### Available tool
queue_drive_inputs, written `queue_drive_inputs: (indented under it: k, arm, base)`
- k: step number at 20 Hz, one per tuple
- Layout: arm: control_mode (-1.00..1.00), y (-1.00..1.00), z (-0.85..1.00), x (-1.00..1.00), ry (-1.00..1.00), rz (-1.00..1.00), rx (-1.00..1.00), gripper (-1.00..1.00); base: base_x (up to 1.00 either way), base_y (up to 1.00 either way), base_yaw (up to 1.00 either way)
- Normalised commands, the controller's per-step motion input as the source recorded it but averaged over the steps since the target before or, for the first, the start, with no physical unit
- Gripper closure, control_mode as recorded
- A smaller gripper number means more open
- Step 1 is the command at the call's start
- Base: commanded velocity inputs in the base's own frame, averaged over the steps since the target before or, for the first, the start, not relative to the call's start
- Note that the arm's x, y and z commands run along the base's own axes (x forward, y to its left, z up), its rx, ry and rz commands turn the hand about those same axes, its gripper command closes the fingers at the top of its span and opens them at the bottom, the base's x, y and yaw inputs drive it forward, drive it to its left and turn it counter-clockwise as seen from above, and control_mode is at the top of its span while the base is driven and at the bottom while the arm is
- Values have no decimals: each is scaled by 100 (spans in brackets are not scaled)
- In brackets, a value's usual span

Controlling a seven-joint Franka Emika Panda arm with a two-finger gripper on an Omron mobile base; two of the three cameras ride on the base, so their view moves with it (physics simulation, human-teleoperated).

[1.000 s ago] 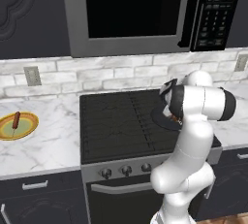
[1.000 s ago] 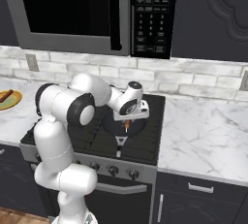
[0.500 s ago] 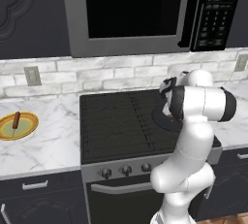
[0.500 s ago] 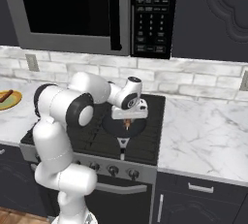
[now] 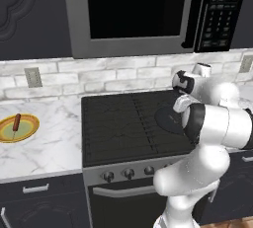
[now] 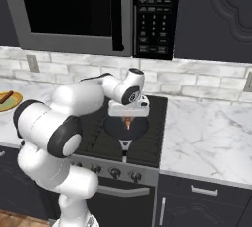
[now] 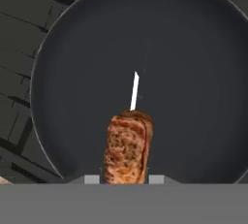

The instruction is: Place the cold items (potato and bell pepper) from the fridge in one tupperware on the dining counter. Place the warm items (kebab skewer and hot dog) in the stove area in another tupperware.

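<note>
Left base view: the white arm's two-finger gripper (image 5: pixel 184 104) has risen higher over the round dark frying pan (image 5: pixel 170 119) on the black stove (image 5: pixel 128 123). Right base view: jaws have closed in on the browned kebab skewer (image 6: pixel 128 122), apparently clamped. Hand view: the meat chunk sits between the tips, white stick end pointing across the pan, and lifting is already under way
</note>
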Motion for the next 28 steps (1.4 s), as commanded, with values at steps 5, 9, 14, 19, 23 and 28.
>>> queue_drive_inputs:
  k: [5, 9, 14, 19, 23, 28]
  arm:
    - [-100, 0, 76, -91, -46, -7, 16, 100]
    - [-100, 0, 35, -100, -61, -7, 27, 100]
    - [-100, 4, 85, -100, -27, -3, 10, 100]
    - [-100, 53, 100, -100, 8, 0, -24, 100]
    - [-100, 96, 47, -80, 19, 0, -56, 100]
    - [-100, 57, -55, -33, -1, 5, -24, 100]
  base:
    - [0, 0, 0]
    - [0, 0, 0]
    - [0, 0, 0]
    - [0, 0, 0]
    - [0, 0, 0]
    - [0, 0, 0]
